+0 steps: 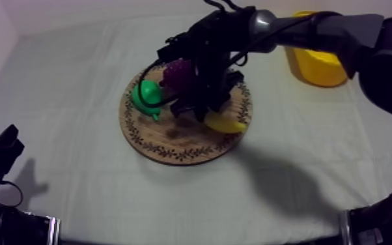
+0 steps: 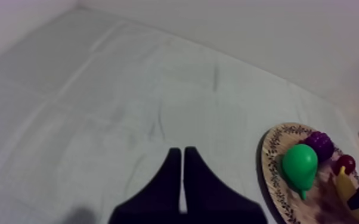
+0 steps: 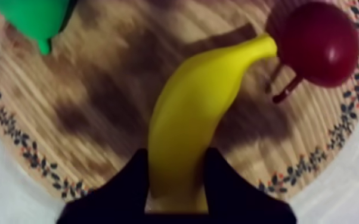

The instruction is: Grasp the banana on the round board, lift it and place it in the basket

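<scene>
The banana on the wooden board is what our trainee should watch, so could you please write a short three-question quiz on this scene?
1. Fill in: The yellow basket stands at the robot's ___ side of the table.
2. True or false: The left gripper has its fingers together, shut on nothing.
3. Choose one: The right gripper has its fingers closed round: A nothing; B the banana; C the basket's rim.

Key: 1 right; 2 true; 3 B.
</scene>
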`<move>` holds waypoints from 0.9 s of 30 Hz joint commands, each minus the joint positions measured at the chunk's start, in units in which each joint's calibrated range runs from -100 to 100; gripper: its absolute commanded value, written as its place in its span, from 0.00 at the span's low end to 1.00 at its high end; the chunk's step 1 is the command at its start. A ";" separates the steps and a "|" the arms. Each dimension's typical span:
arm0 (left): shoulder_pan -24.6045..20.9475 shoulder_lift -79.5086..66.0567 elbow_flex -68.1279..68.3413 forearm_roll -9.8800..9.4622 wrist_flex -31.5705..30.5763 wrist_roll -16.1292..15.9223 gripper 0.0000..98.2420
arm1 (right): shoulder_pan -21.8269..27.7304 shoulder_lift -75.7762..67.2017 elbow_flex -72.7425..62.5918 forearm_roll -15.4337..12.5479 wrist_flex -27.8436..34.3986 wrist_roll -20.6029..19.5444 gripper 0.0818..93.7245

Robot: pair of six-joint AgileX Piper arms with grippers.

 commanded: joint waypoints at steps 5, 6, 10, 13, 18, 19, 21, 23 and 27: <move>-0.03 -0.03 0.03 -0.01 0.02 0.00 0.00 | 1.95 -6.38 0.36 -0.13 3.06 0.75 0.24; -0.03 -0.03 0.03 -0.01 0.02 0.00 0.00 | 2.62 -7.41 -0.08 -0.19 3.79 0.96 0.24; -0.03 -0.03 0.03 -0.01 0.02 0.00 0.00 | 5.97 -10.74 -3.83 -0.15 6.74 1.56 0.24; -0.03 -0.03 0.03 -0.01 0.02 0.00 0.00 | 9.07 -12.11 -7.88 0.17 8.82 1.97 0.24; -0.03 -0.03 0.03 -0.01 0.02 0.00 0.00 | 15.14 -12.84 -14.59 0.77 11.15 2.65 0.25; -0.03 -0.03 0.03 -0.01 0.02 0.00 0.00 | 16.40 -12.84 -15.79 0.93 11.40 2.75 0.25; -0.03 -0.03 0.03 -0.01 0.02 0.00 0.00 | 18.87 -12.71 -17.96 1.21 11.73 2.98 0.25; -0.03 -0.03 0.03 -0.01 0.02 0.00 0.00 | 21.29 -12.54 -19.63 1.51 11.80 3.14 0.25; -0.03 -0.03 0.03 -0.01 0.02 0.00 0.00 | 25.95 -11.71 -22.02 1.92 11.51 3.65 0.25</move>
